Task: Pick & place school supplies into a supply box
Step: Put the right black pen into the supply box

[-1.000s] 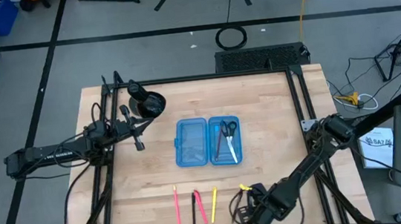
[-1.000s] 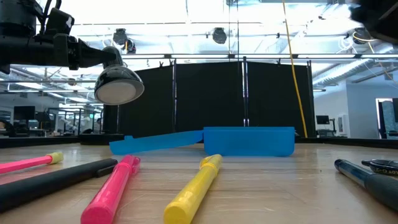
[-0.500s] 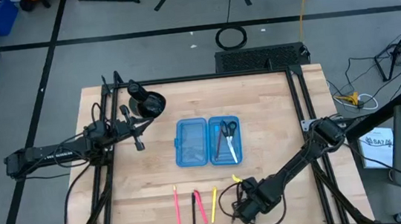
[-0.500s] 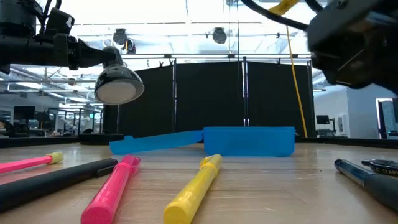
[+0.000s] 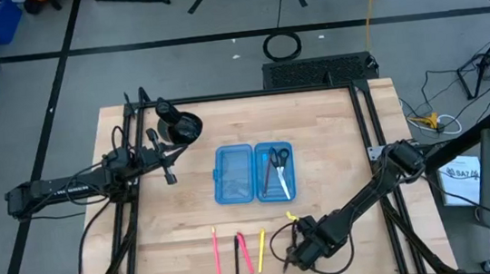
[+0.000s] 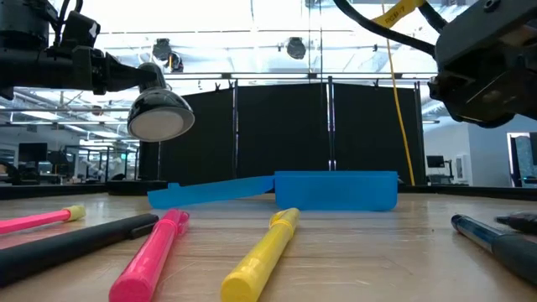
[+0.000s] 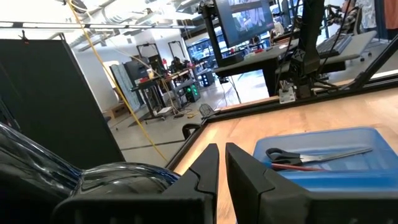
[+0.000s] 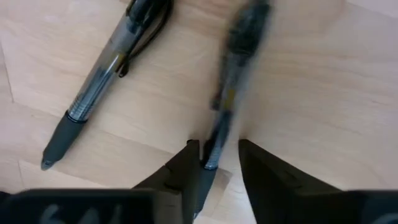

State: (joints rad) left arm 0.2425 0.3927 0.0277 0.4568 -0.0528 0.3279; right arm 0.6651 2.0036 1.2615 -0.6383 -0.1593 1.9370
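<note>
The supply box point(image 5: 255, 172) lies open mid-table, a blue case with scissors point(image 5: 278, 158) and pens in its right half. Pink point(image 5: 216, 254), black point(image 5: 237, 256) and yellow point(image 5: 261, 249) pens lie side by side by the near edge. Just right of them lie two dark pens point(image 8: 102, 81). My right gripper point(image 8: 216, 149) points down over them, open, its fingers on either side of the lower end of the blurred one point(image 8: 233, 81). My left gripper point(image 7: 219, 163) hovers level at the far left, shut on nothing. My right gripper comes from above, with its fingers point(image 8: 189, 163) astride the blurred dark pen's end point(image 8: 212, 149), which rests on the table. Whether a finger touches the pen I cannot tell.
A black lamp head hangs over the table's far left corner by the left arm. The black frame rails point(image 5: 368, 133) run along the table's sides. Bare wood lies between the box and the row of pens.
My right gripper has come down toward the dark pens near the table's near edge, shifting a little toward the far side. In the low view it has dropped into the picture from the top right. The dark pen at my right gripper has shifted a little; the other pens and the box have stayed put.
</note>
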